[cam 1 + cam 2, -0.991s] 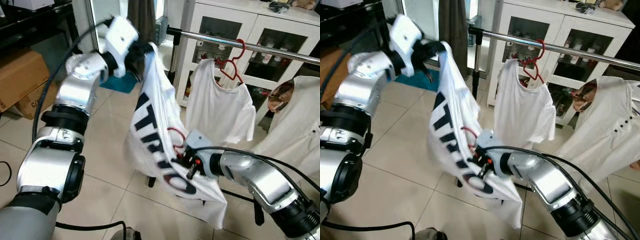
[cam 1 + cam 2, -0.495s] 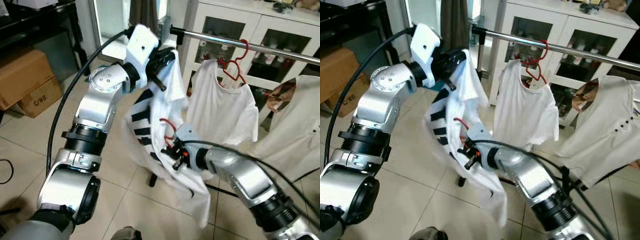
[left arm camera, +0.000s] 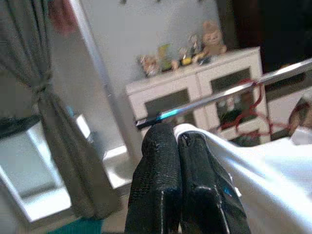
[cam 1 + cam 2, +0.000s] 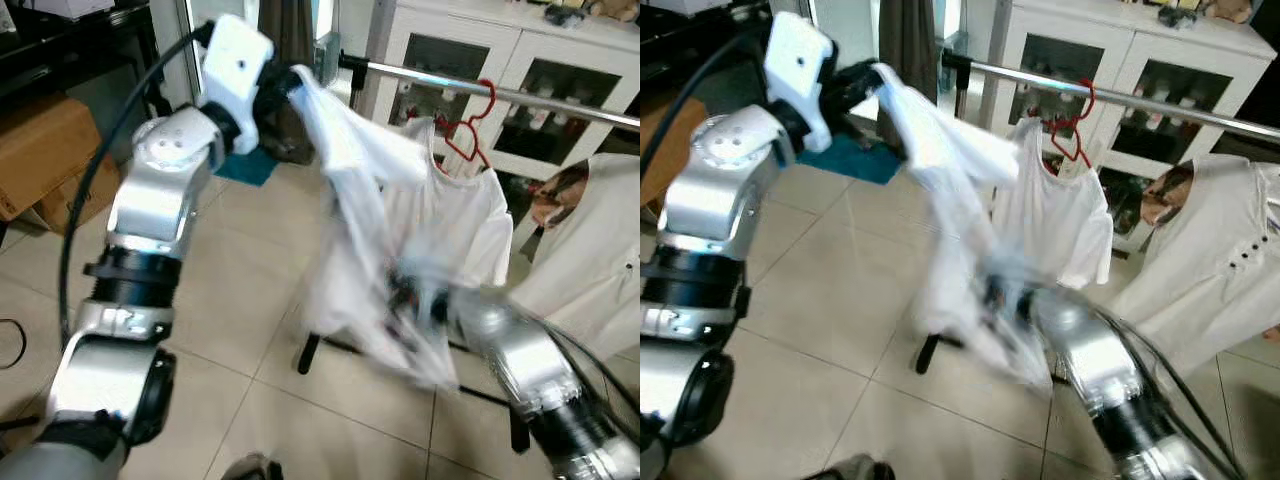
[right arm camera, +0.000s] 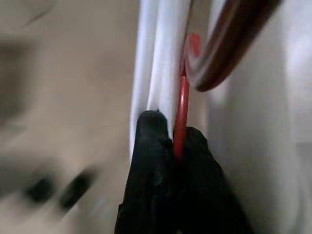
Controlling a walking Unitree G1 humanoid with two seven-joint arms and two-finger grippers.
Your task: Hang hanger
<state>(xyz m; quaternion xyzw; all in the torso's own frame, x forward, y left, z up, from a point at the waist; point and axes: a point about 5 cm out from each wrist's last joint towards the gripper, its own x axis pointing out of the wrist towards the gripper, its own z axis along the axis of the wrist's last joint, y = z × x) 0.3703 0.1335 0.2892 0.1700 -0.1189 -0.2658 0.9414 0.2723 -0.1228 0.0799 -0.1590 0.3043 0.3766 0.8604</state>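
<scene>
The left gripper is clamped on a fold of the white shirt, holding it up near the end of the clothes rail. Lower down, the right gripper pinches the red hanger inside the blurred cloth. Behind the rail, a white cabinet holds small items behind glass.

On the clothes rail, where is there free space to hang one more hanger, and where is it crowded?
The rail is bare between its left end and the red hanger carrying a white shirt. Right of that hanger, a short bare stretch runs to the picture edge, above another white garment. The crowded part is below the rail, where both shirts hang.
</scene>
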